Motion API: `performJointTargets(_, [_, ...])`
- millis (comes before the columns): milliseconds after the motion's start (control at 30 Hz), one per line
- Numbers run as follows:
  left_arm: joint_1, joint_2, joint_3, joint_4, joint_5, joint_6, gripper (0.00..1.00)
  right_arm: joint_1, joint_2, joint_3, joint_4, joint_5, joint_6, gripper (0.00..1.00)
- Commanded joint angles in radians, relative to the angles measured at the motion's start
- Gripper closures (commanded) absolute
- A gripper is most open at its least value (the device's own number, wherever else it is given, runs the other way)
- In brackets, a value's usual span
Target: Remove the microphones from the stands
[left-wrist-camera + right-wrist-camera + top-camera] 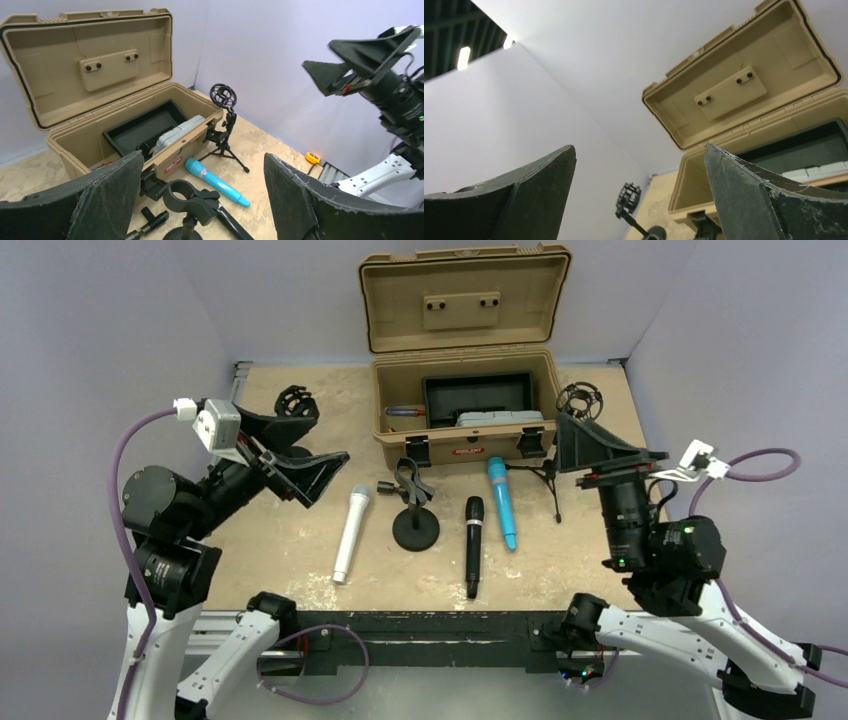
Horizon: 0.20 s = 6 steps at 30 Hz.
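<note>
The black stand (415,528) has a round base, and its clip (409,476) holds nothing. Three microphones lie flat on the table round it: a white one (352,535) on the left, a black one (473,545) and a blue one (502,502) on the right. In the left wrist view the empty clip (190,199) is low between my fingers, with the blue microphone (216,181) behind it. My left gripper (325,440) (202,156) hovers open left of the stand. Raised at the right, my right gripper (572,448) (639,150) is open and empty.
An open tan case (465,440) (65,145) (744,85) stands at the back with a black tray inside. Two small stands with shock mounts stand at the back left (296,403) (628,196) and back right (578,400) (223,125). A yellow tape measure (312,157) lies at the table's right edge.
</note>
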<state>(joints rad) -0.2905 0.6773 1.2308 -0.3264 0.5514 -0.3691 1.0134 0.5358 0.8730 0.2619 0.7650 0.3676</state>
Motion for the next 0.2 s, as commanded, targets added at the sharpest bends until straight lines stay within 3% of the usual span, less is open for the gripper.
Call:
performJointTargets(0, [-0.004, 0.006, -0.03, 0.048, -0.066, 0.036, 0.13, -0.001, -0.026, 0.078, 0.038, 0.05, -0.026, 0.01])
performJointTargets(100, [-0.004, 0.015, -0.034, 0.053, -0.063, 0.021, 0.13, -0.002, -0.07, 0.029, 0.1, 0.035, -0.08, 0.01])
performJointTargets(167, [-0.004, 0.018, -0.037, 0.059, -0.056, 0.01, 0.13, -0.002, -0.077, 0.039, 0.052, 0.044, -0.067, 0.01])
